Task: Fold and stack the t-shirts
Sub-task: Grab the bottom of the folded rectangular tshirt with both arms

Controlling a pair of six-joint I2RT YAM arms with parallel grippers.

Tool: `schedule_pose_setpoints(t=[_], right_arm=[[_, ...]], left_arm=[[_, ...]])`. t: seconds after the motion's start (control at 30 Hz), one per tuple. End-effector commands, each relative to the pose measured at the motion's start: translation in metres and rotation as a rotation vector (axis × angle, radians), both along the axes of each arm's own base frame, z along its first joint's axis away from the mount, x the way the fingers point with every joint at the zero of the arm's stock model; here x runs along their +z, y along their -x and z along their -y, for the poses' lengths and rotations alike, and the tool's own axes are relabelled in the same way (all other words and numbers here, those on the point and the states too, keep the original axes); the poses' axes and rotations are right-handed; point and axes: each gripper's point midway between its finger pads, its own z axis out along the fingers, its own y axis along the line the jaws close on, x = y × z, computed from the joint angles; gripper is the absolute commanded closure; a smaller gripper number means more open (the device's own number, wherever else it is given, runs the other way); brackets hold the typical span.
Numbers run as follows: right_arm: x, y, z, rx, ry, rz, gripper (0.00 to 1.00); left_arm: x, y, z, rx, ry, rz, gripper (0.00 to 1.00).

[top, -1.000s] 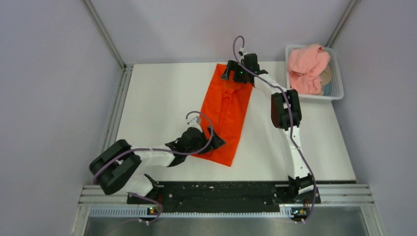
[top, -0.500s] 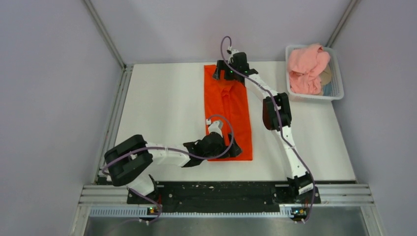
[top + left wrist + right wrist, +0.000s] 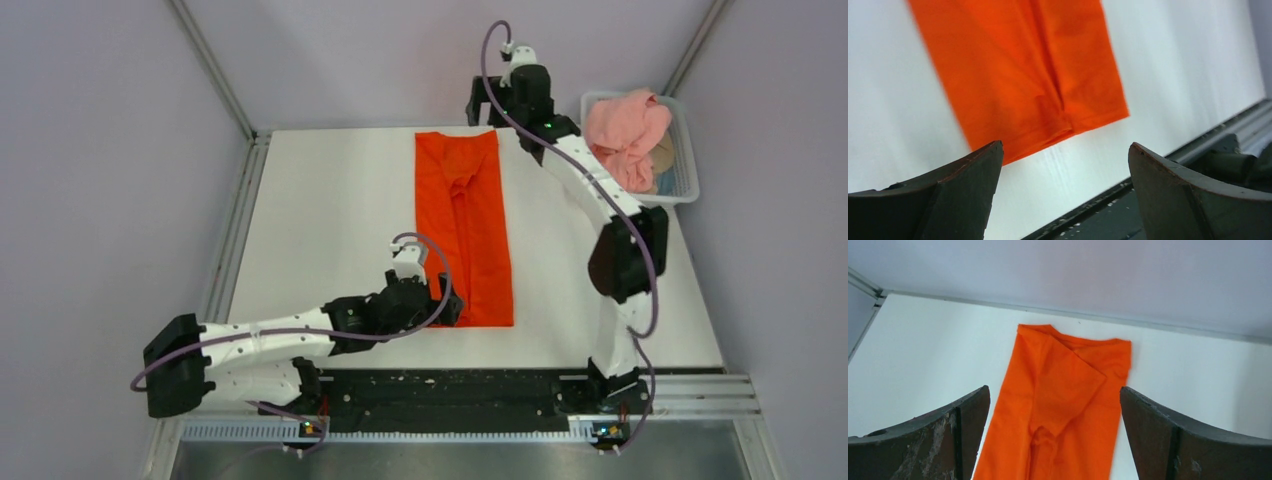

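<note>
Pale lilac walls (image 3: pixel 340 60) close in a white table (image 3: pixel 320 220) where two robot arms work through a laundry job that looks, by the evidence on the surface, less than half done. The orange-red t-shirt (image 3: pixel 465 230) lies flat near the middle of the table as a long narrow strip, its sides turned in to meet along a centre seam. Its collar end sits close to the far edge and its hem end stops short of the near edge. The strip is square to the table and lies creased along the centre, most of all toward the collar end.

The left gripper (image 3: pixel 1064 147) hovers at the near left corner of the strip. Its jaws stand wide apart with nothing between them, and the hem shows beyond the fingertips in the left wrist view. The right gripper (image 3: pixel 1054 390) hangs above the far edge, looking down on the collar end. Its jaws are likewise spread and empty.

Judged from this layout, the lengthwise folds are in place, while the crosswise fold that would bring the hem up toward the collar is not yet made. The pale salmon t-shirt (image 3: pixel 625 135) is heaped and crumpled in the white mesh basket (image 3: pixel 672 197) at the far right corner, untouched by either arm. It has yet to be laid out, folded and set on top of the orange-red one, so most of the job appears to lie ahead.
</note>
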Motion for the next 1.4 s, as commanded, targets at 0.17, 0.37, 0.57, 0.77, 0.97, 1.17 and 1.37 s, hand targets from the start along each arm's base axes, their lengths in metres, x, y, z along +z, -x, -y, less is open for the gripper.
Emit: schedule_pose_setpoints(t=[0.17, 0.37, 0.57, 0.77, 0.97, 1.17, 1.37], right_arm=[[-0.067, 0.174, 0.08, -0.213, -0.065, -0.251, 0.01], [-0.111, 0.266, 0.076, -0.131, -0.181, -0.338, 0.01], [-0.153, 0.326, 0.083, -0.13, -0.195, -0.462, 0.05], [-0.182, 0.363, 0.084, -0.078, -0.174, -0.571, 0.12], [-0.21, 0.398, 0.072, 0.038, -0.139, -0.73, 0.25], [-0.229, 0.416, 0.07, 0.05, -0.098, -0.805, 0.43], [-0.249, 0.427, 0.072, 0.029, -0.096, -0.844, 0.62]], left_arm=[[-0.047, 0.001, -0.06, 0.135, -0.095, -0.079, 0.01], [-0.066, 0.005, -0.049, 0.082, -0.092, -0.134, 0.11], [-0.089, 0.004, -0.043, 0.078, -0.102, -0.215, 0.38], [-0.109, 0.0, -0.046, 0.11, -0.097, -0.276, 0.61], [-0.123, 0.001, -0.047, 0.106, -0.101, -0.331, 1.0], [-0.117, 0.005, -0.044, 0.063, -0.102, -0.329, 1.0], [-0.115, 0.008, -0.041, 0.036, -0.093, -0.339, 1.0]])
